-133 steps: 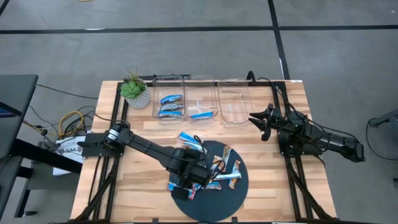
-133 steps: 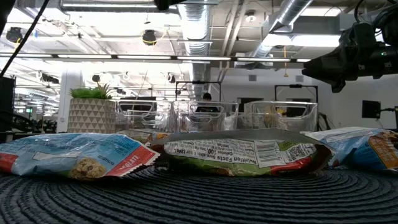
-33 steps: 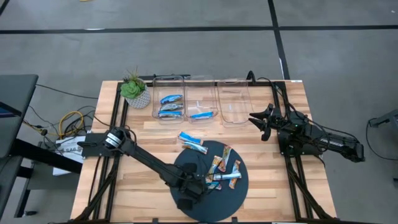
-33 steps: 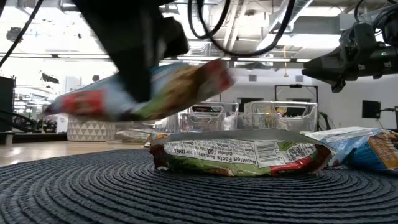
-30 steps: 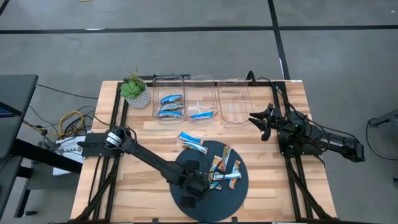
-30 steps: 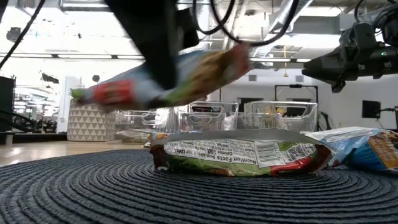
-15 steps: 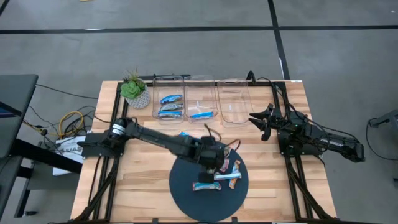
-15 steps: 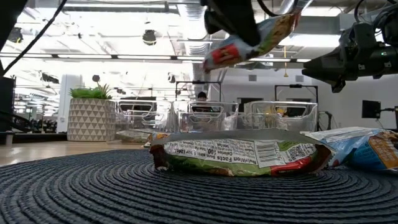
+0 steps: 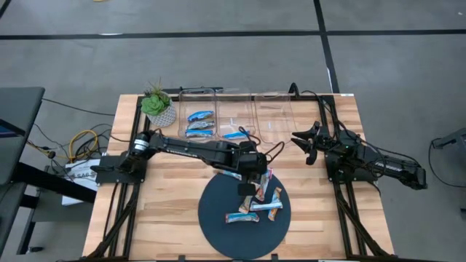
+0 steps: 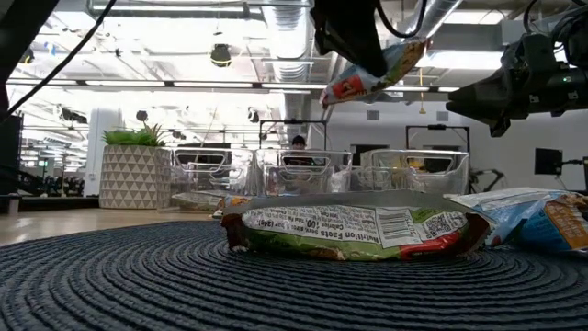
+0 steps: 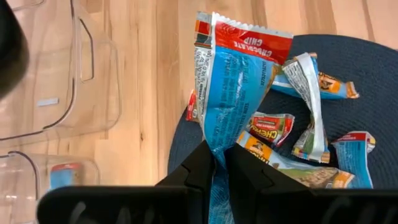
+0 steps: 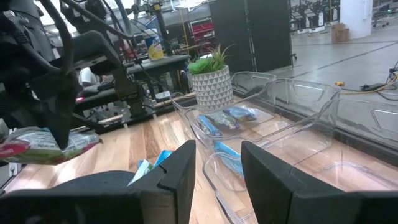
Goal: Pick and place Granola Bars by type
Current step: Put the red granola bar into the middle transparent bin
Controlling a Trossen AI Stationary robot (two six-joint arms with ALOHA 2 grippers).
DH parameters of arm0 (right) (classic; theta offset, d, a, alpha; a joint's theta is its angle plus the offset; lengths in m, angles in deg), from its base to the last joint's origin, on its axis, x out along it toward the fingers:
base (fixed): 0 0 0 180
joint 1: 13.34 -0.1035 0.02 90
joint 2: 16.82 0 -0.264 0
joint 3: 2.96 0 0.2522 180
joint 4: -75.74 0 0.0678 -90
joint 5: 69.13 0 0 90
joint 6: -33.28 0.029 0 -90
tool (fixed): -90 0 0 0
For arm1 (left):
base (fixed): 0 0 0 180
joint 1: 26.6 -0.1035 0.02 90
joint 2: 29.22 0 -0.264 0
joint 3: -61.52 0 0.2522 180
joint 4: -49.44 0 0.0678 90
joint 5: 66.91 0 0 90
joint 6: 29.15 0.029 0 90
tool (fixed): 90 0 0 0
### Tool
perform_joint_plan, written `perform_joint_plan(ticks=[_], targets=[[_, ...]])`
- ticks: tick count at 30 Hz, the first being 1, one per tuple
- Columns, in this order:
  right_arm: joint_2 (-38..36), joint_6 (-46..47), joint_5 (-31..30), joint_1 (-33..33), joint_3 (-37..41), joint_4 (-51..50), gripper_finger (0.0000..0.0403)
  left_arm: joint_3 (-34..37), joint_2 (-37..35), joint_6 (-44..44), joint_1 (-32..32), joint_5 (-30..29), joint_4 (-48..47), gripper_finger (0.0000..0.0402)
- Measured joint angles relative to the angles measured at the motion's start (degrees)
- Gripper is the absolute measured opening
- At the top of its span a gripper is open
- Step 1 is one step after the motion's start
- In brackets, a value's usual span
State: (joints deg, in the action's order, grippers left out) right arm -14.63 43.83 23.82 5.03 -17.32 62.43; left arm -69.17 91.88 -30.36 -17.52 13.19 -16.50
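Left gripper pinched tight on a blue-and-red granola bar, held in the air over the far edge of the dark round mat. Right gripper parked at table's right, fingers parted, empty.

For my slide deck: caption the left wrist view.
Left claw shut on a blue granola bar, lifted above the dark mat beside clear bins.

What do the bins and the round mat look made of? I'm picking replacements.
The bins look like clear, glossy rigid plastic: you see the bars and tabletop through them. The mat looks like dark woven cord, matte, with concentric ribbed rings; the fibre is unclear.
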Motion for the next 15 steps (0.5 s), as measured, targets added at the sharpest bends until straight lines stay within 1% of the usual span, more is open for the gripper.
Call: perform_joint_plan(ticks=[7,15], targets=[[0.0,0.0,-0.01,0.0,-0.02,-0.02,0.0123,0.0,0.0,1.15,-0.4,0.12,-0.04,0.0029],[0.0,0.0,-0.01,0.0,-0.02,-0.02,0.0123,0.0,0.0,2.59,-3.14,0.05,-1.63,0.0029]])
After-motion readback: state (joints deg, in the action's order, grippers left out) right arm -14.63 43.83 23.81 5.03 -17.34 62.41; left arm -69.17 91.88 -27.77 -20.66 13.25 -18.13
